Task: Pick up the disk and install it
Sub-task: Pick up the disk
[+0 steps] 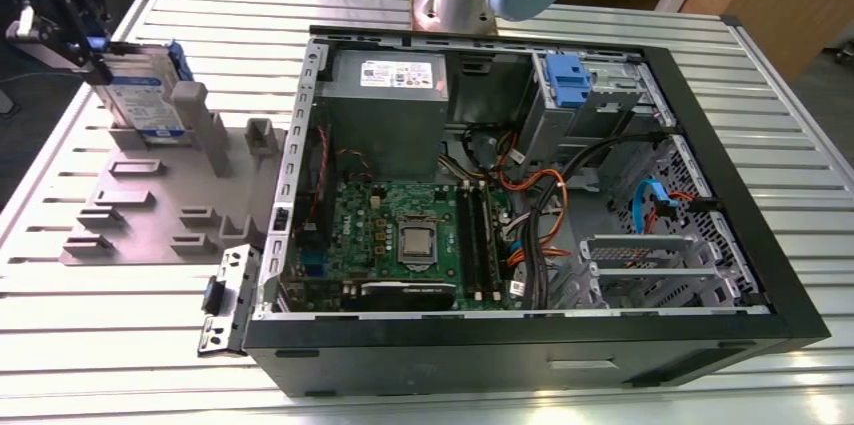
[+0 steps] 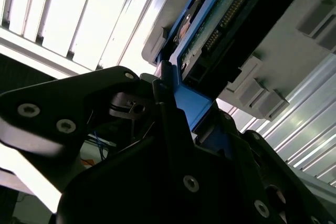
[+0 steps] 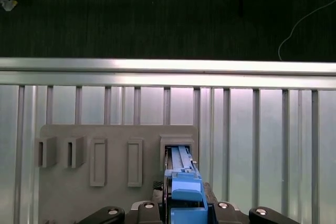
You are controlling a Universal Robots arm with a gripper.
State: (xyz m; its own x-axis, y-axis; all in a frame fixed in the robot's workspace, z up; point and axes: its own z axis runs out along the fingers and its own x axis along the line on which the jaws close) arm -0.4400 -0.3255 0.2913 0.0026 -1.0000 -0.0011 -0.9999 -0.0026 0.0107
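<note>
Claw (image 2: 184, 98) is letting go of the disk (image 1: 140, 95) at its blue carrier (image 3: 186, 192). The disk stands upright in the holder's (image 1: 147, 215) end slot. Likely stiff, weighty and shock-sensitive, so the frame seems the safest hold.

**Disk being released at its holder**

Black gripper (image 2: 190, 103) in the foreground, screw heads showing; its fingers (image 2: 164, 85) are letting go of the blue carrier frame of the disk (image 2: 220, 22); the disk's green circuit board and connector pins face the camera; the disk sits in a grey holder (image 2: 294, 61) with raised blocks; bright ribbed metal tabletop (image 2: 79, 19) beyond.
</note>
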